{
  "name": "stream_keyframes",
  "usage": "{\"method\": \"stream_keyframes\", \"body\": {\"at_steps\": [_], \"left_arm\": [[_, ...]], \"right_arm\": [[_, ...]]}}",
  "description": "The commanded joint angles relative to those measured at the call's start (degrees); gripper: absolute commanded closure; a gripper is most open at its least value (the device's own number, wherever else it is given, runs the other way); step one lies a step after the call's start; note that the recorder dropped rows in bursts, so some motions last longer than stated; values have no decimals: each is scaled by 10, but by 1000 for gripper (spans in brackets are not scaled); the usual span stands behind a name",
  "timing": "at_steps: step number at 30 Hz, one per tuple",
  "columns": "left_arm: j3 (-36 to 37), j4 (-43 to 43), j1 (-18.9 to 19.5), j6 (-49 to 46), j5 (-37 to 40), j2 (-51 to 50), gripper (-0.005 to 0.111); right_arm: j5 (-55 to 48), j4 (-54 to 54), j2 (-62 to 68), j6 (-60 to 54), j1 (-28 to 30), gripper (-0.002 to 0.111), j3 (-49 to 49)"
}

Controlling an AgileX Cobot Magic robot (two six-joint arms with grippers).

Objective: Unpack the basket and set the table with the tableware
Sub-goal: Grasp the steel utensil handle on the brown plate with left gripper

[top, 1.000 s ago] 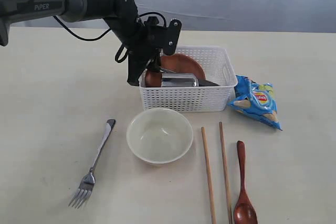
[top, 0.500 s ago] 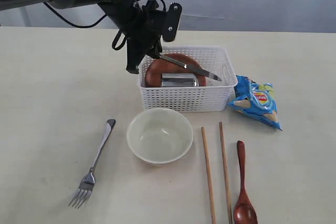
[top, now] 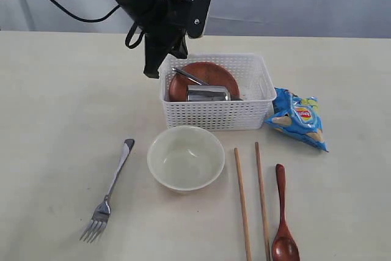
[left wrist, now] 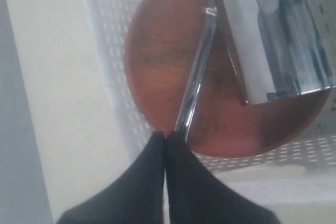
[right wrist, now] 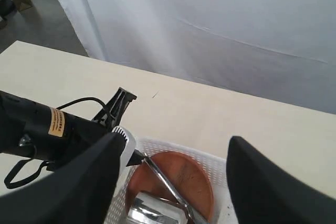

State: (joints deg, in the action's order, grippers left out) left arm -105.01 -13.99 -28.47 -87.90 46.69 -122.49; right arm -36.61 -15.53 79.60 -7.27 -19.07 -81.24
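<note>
Five pieces already lie on the table (top: 55,108) in the exterior view: a fork (top: 110,191), a cream bowl (top: 185,157), two chopsticks (top: 242,203) and a wooden spoon (top: 282,212), set in a row in front of the basket (top: 214,117). Three pieces remain inside it: the brown plate (top: 211,73) leaning toward the back, the steel cup (top: 208,94) on its side, and the knife (top: 189,76) slanting across the plate. A chips bag (top: 297,118) sits just beside the basket's right end. The left gripper (top: 149,73) hangs above the basket's rear left corner.

In the left wrist view its jaws are pressed together tip to tip, with nothing seen between them. The knife's near end shows right at the tips, but the blade rests on the plate with the cup beside it, so I judge the knife is not held.

From the right wrist view the right gripper (right wrist: 177,142) stands part open and empty, high above the basket, whose plate, knife and cup show below.

By my reckoning the job is a bit over half done: knife, cup and plate are left to lift out and place.
</note>
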Motion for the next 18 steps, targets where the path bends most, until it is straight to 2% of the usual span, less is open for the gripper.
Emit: {"method": "stream_keyframes", "body": {"at_steps": [1,4,5,18], "left_arm": [[-1,-2,0,-4,-28,0,100],[-1,2,0,-28,-35,-20,68],[-1,2,0,-36,-35,-26,62],[-1,-11,-8,-111,-59,-73,65]], "right_arm": [[3,2,2,1,2,51,1],[3,2,2,1,2,51,1],[3,2,2,1,2,51,1],[3,2,2,1,2,51,1]]}}
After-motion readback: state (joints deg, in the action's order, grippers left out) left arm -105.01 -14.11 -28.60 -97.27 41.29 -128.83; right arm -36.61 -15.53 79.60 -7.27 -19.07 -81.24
